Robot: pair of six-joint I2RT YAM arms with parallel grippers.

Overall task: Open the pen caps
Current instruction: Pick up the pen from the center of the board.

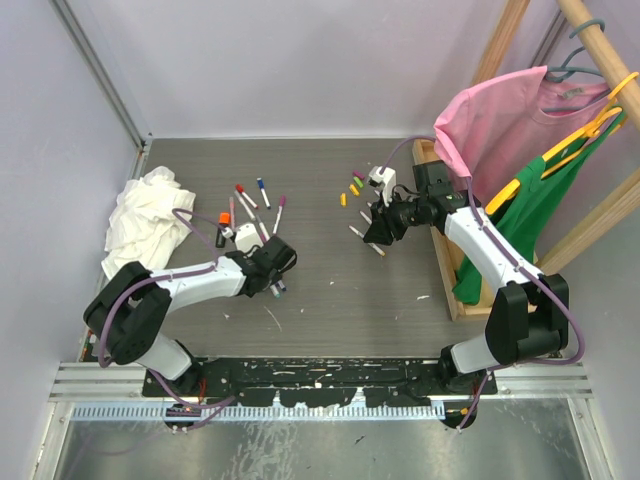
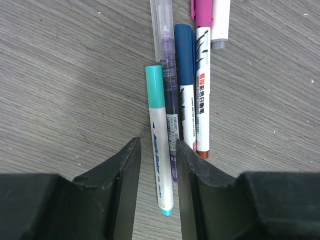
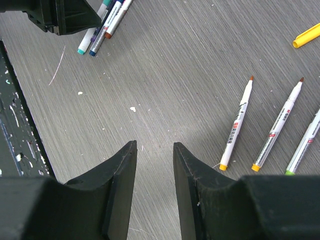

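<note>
Down on the grey wood-grain bench point(image 2: 60, 75), the left claw point(image 2: 157, 142) has its jaws apart either side of a white-barrelled marker pen point(image 2: 161, 170). Its teal plastic cap point(image 2: 156, 85) is on, pointing away from the claw. Trouble is the clear purple-ink pen point(image 2: 170, 95) lying tight against it. The right-hand jaw looks to be touching that one, so closing could pinch both, or skew the teal pen and roll it out. The right claw point(image 3: 154, 147) hangs apart and empty over bare bench, well away. A weak grip means the barrel slides when the cap gets pulled. The small loose coloured caps point(image 1: 353, 185) sit near the middle, towards the back.
</note>
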